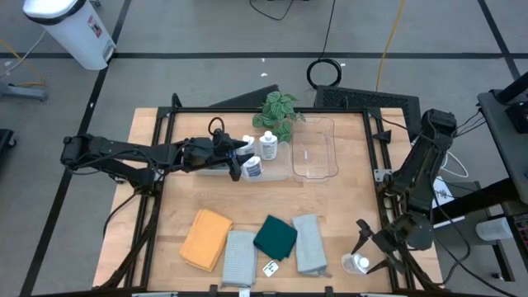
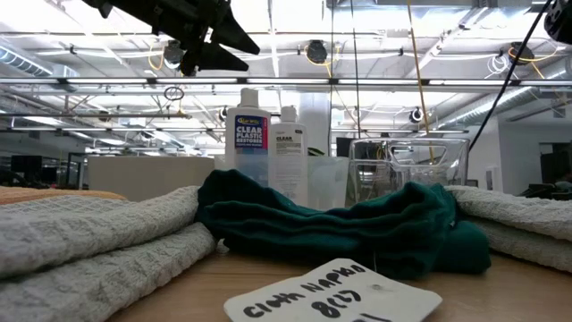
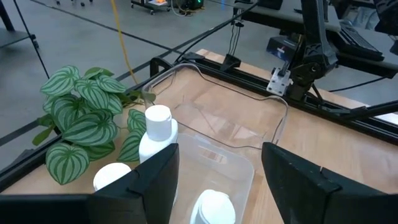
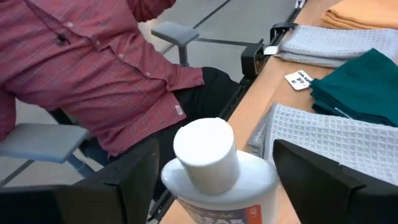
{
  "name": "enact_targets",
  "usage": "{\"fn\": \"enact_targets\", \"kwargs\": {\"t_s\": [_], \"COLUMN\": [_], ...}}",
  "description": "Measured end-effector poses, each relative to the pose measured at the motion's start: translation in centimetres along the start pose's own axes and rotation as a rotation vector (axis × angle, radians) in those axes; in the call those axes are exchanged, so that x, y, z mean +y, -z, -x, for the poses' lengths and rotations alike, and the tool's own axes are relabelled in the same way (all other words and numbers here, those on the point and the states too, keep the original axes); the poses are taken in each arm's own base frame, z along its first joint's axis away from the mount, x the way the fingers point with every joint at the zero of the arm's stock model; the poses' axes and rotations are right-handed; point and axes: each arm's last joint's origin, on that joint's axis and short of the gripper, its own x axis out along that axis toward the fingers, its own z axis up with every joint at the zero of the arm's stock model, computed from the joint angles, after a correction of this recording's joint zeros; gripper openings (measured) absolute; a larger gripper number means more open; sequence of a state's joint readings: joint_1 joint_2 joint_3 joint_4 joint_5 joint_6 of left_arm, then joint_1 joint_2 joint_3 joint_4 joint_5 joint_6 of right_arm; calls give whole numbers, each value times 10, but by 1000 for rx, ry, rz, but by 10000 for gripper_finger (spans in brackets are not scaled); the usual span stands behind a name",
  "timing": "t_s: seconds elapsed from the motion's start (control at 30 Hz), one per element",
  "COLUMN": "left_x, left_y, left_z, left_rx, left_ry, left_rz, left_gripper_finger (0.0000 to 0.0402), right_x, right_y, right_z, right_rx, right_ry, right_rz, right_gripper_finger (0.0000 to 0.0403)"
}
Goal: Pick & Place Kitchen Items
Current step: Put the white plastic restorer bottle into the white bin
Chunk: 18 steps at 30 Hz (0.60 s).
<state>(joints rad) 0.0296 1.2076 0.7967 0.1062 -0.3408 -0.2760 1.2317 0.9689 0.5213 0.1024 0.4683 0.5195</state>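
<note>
Right tool (image 1: 373,244) is held wide open around a white squeeze bottle (image 1: 357,263) at the tabletop (image 1: 330,206) corner; left tool (image 1: 241,163) is partly open over a clear bin (image 1: 276,173), gripping nothing.

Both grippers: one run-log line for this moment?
left gripper: open, over bottles in bin | right gripper: open, straddling white bottle at table edge, not gripped

Four white squeeze bottles sit on the table: three clustered at upper centre, at (image 1: 268,145), (image 1: 252,167) and (image 1: 247,143), and one (image 1: 360,263) at lower right. Four folded cloths line the lower edge: one orange (image 1: 206,238), one dark green (image 1: 275,237), two grey (image 1: 238,258) (image 1: 308,242). Two clear bins (image 1: 314,148) (image 1: 216,169), one plant (image 1: 277,111), one label card (image 1: 271,268).
</note>
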Motion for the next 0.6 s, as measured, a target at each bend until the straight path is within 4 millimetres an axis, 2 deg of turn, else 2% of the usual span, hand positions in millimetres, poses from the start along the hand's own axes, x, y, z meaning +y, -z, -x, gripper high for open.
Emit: {"fn": "enact_targets", "kwargs": {"t_s": [0.13, 0.6], "left_x": [0, 0], "left_y": [0, 0], "left_z": [0, 0], "left_rx": [0, 0], "left_ry": [0, 0], "left_rz": [0, 3], "left_gripper_finger": [234, 234], "right_x": [2, 2], "right_y": [1, 1], "right_z": [1, 1], "right_rx": [3, 2], "right_ry": [-9, -8], "right_rz": [29, 107], "right_gripper_finger": [258, 107]}}
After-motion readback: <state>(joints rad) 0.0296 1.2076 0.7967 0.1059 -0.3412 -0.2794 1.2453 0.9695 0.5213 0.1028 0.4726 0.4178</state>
